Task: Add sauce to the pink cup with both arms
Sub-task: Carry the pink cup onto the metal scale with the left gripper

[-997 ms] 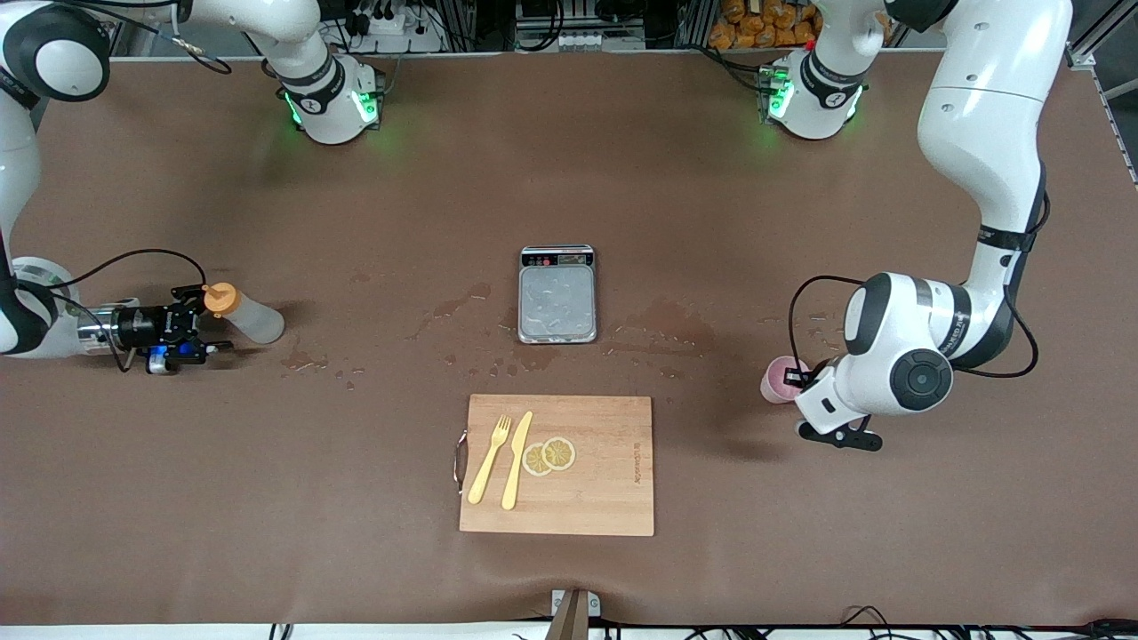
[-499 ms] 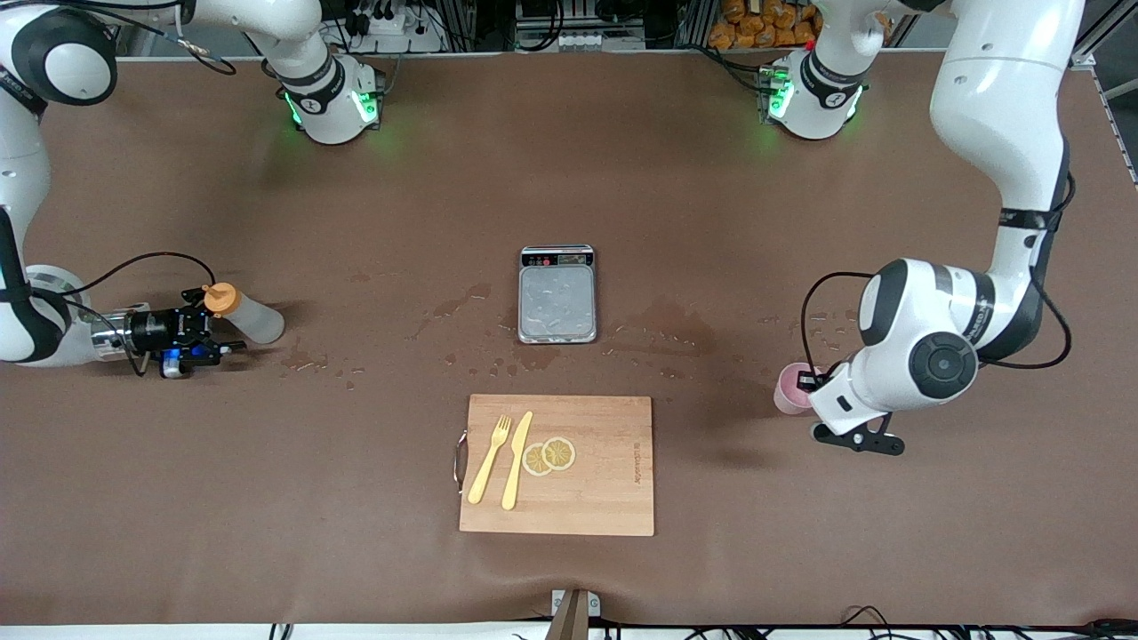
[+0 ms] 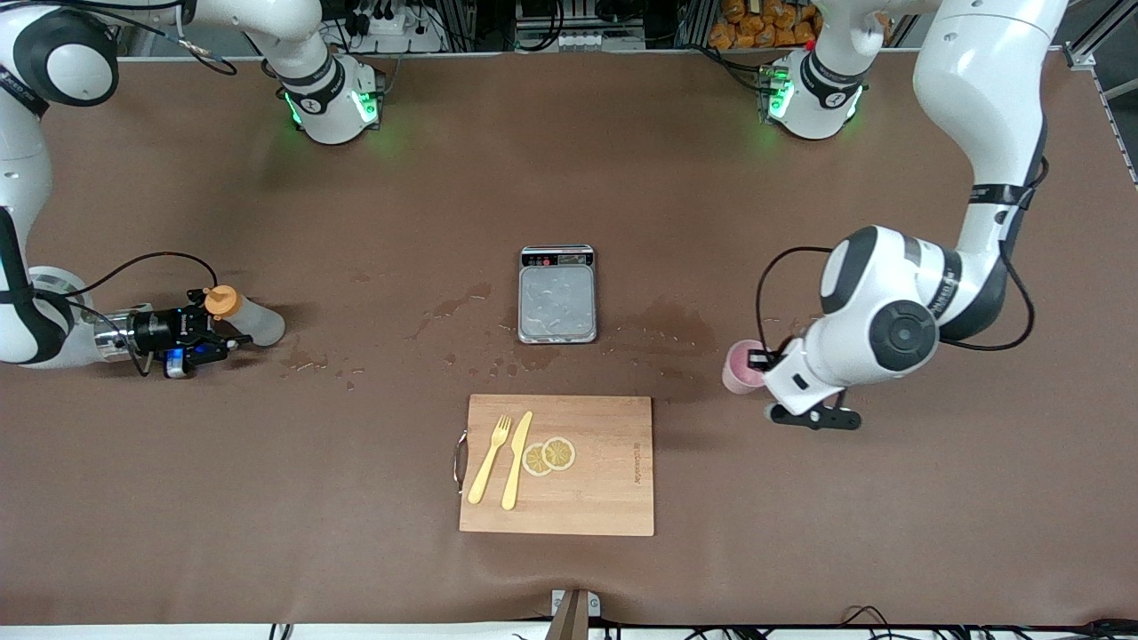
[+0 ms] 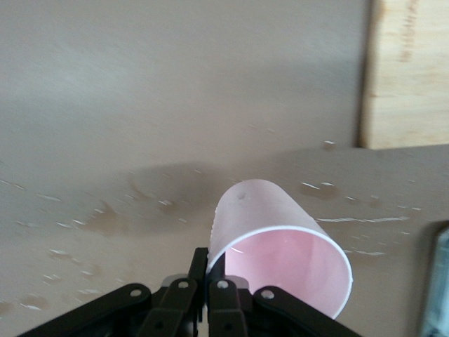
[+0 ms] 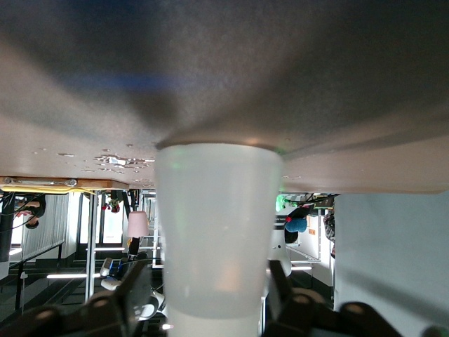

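Note:
The sauce bottle stands upright on the brown table at the right arm's end, its orange cap pointing up. My right gripper is low at the table and open, one finger on each side of the bottle near its cap. In the right wrist view the whitish bottle fills the gap between the fingers. My left gripper is shut on the rim of the pink cup and holds it tilted over the table, between the scale and the left arm's end. In the left wrist view one finger is outside the cup and one is inside.
A grey scale sits mid-table. Nearer the front camera, a wooden cutting board carries a yellow fork, a yellow knife and lemon slices. Wet spots mark the table around the scale.
My left arm has carried the pink cup toward the scale. My right gripper has edged forward around the bottle's neck. The bottle has barely moved.

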`<move>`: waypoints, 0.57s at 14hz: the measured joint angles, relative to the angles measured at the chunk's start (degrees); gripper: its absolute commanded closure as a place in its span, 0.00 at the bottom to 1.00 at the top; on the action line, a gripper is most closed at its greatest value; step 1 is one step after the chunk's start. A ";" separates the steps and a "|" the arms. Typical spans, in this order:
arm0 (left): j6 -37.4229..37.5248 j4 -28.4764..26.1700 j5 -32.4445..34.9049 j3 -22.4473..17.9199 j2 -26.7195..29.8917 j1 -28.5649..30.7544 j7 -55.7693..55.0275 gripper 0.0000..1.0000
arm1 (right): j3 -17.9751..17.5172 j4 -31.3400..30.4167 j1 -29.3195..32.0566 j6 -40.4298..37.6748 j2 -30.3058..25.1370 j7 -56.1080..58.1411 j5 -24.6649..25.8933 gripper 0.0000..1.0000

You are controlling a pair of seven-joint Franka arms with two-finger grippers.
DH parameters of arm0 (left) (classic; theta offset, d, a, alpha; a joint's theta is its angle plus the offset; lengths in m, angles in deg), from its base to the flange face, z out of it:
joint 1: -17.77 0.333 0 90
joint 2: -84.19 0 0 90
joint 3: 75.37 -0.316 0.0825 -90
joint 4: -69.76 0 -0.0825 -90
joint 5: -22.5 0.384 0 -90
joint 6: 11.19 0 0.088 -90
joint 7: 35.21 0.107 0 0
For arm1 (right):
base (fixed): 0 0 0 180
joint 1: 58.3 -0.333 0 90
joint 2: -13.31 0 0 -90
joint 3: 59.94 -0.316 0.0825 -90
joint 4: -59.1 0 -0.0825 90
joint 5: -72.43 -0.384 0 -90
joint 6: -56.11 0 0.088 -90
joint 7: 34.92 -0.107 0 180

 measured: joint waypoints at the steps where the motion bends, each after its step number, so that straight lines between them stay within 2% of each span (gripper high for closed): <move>1: 0.18 0.00 0.00 1.46 0.03 -0.17 -2.41 1.00 | 0.00 0.00 0.00 0.00 0.00 -0.01 0.00 0.47; 3: 0.36 -0.09 -0.02 3.49 0.02 -1.64 -7.27 1.00 | 0.01 0.02 0.01 -0.01 0.00 -0.01 0.00 0.48; 8: 0.41 -0.56 -0.02 3.96 -0.31 -12.15 -18.59 1.00 | 0.01 0.05 0.01 -0.03 0.00 -0.07 0.00 0.49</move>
